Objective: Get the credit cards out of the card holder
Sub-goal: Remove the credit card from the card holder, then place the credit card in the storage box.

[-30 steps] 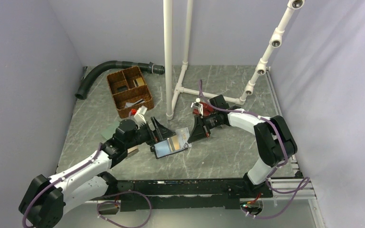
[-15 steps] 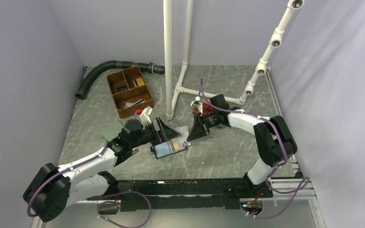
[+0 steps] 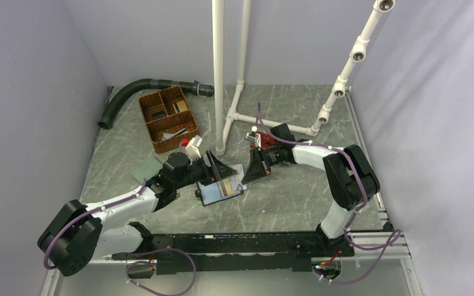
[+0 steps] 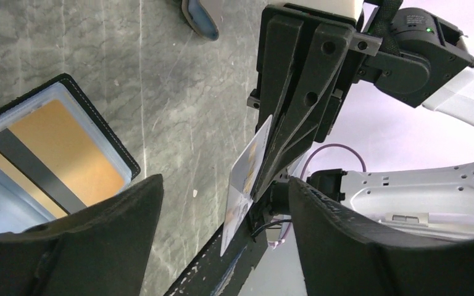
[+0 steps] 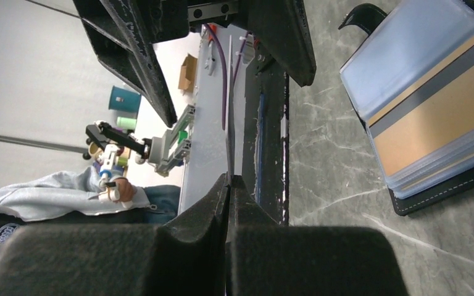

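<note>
Top external view: nearest the arm bases, the card holder (image 3: 221,191) is lying open and flat on the grey marbled desk (image 3: 296,197), roughly midway between the two arms. An orange-yellow card (image 3: 224,187) with a dark stripe is sitting inside the holder, under a clear sleeve. In the left wrist view the same card (image 4: 68,151) is showing against the holder's light blue panel, with the black edge running around it.

Just beyond the holder, the left arm (image 3: 123,206) is pointing toward it from the left. The left jaws are standing wide open and gripping nothing, above the holder's far right part. Neither finger is touching the holder.

The right arm (image 3: 311,154) is pointing in from the right. The right jaws are pressing closed on a pale card (image 4: 247,179), pinching it by one end. This card is standing on edge, apart from the holder and near its far right corner. In the right wrist view the card (image 5: 229,105) is appearing as a thin line rising from between the closed fingers (image 5: 185,246).

Farther back, a brown divided basket (image 3: 168,118) is sitting on the desk at left, and a white pipe frame (image 3: 234,114) is standing at centre. At the far left corner a black hose (image 3: 142,87) is curving along the desk.
</note>
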Robot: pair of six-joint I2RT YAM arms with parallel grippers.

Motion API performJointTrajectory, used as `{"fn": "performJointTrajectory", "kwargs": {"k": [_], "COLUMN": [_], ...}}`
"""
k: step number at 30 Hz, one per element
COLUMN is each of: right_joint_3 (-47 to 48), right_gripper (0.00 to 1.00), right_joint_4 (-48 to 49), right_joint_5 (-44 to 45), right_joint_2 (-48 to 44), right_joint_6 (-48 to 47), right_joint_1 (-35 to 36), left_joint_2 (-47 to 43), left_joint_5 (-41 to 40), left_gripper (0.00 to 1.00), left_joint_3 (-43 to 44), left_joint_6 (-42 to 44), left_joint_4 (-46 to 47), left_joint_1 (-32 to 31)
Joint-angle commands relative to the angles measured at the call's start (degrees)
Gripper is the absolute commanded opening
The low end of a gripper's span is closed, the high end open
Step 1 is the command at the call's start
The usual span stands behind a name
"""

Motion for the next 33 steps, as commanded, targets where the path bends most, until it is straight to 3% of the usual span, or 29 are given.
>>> {"fn": "performJointTrajectory", "kwargs": {"k": [1,10,11,14,15,16,19,22,23,27,33], "right_joint_3": [2.7,2.5,2.4,2.5,2.5,2.5,3.0,5.1,5.4,7.0,9.4], "right_gripper": [0.00,0.00,0.00,0.00,0.00,0.06,0.33,0.62,0.67,0.75,0.76], "right_joint_4": [1.3,2.5,2.6,2.3,1.9,1.1,-2.2,-11.7,-13.6,-22.7,-35.6], "right_joint_5": [-3.7,-3.9,-3.9,-3.5,-3.2,-2.5,0.1,4.5,5.7,9.6,13.8], "right_joint_2": [0.4,0.2,0.3,0.3,0.2,0.1,-0.7,-1.9,-2.2,-3.3,-4.3], "right_joint_6": [-0.3,0.8,0.9,0.6,0.1,-0.6,-4.0,-14.1,-16.4,-28.3,-44.0], "right_joint_1": [0.7,1.2,1.2,1.3,1.4,1.4,1.3,1.3,1.2,1.2,1.0], "left_joint_2": [-0.2,3.4,3.7,4.1,3.8,3.4,0.7,-2.9,-4.1,-9.8,-16.5], "left_joint_5": [0.0,4.1,4.6,6.2,6.5,6.6,5.6,4.5,4.3,1.4,-4.2], "left_gripper": [0.74,0.48,0.41,0.02,0.00,0.00,0.00,0.00,0.00,0.00,0.00], "left_joint_3": [1.5,3.1,3.2,2.7,2.3,2.0,1.7,2.5,2.9,5.3,10.5], "left_joint_6": [0.7,1.4,1.5,1.5,1.4,1.4,2.9,6.0,7.2,11.7,18.1], "left_joint_4": [4.0,7.1,7.6,9.6,10.2,10.3,4.4,-7.2,-10.7,-23.8,-42.1], "left_joint_1": [-0.3,-0.3,-0.3,-0.1,-0.1,-0.1,0.0,0.5,0.8,1.9,4.2]}}
